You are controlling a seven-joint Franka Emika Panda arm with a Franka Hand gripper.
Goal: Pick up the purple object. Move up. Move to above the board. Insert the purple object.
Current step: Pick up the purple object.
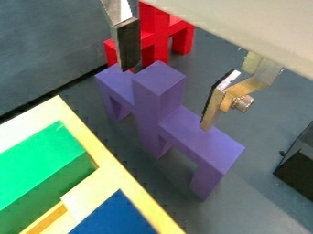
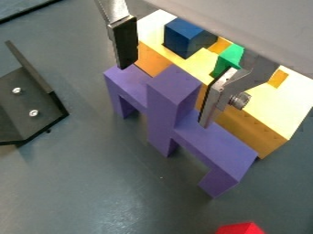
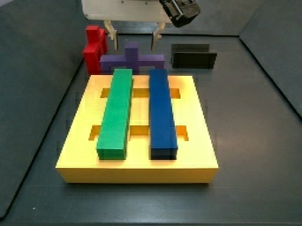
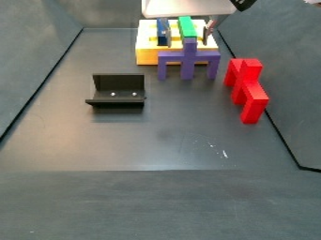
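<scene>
The purple object (image 3: 130, 60) stands on the dark floor between the board (image 3: 83, 132) and the red block (image 3: 92, 46). It fills both wrist views (image 1: 159, 110) (image 2: 166, 110), with its raised cross ridge upward. My gripper (image 1: 169, 91) is low over it and open. Its silver fingers (image 1: 124, 41) straddle the central ridge, with a gap showing on each side. It also shows in a wrist view (image 2: 167, 87) and in both side views (image 3: 133, 42) (image 4: 189, 36). The yellow board carries a long green bar (image 3: 115, 110) and a long blue bar (image 3: 161, 110).
The red block (image 4: 247, 84) stands right beside the purple piece. The dark fixture (image 4: 116, 92) stands on the floor apart from the board, and shows in a wrist view (image 2: 25, 101). Dark walls enclose the floor.
</scene>
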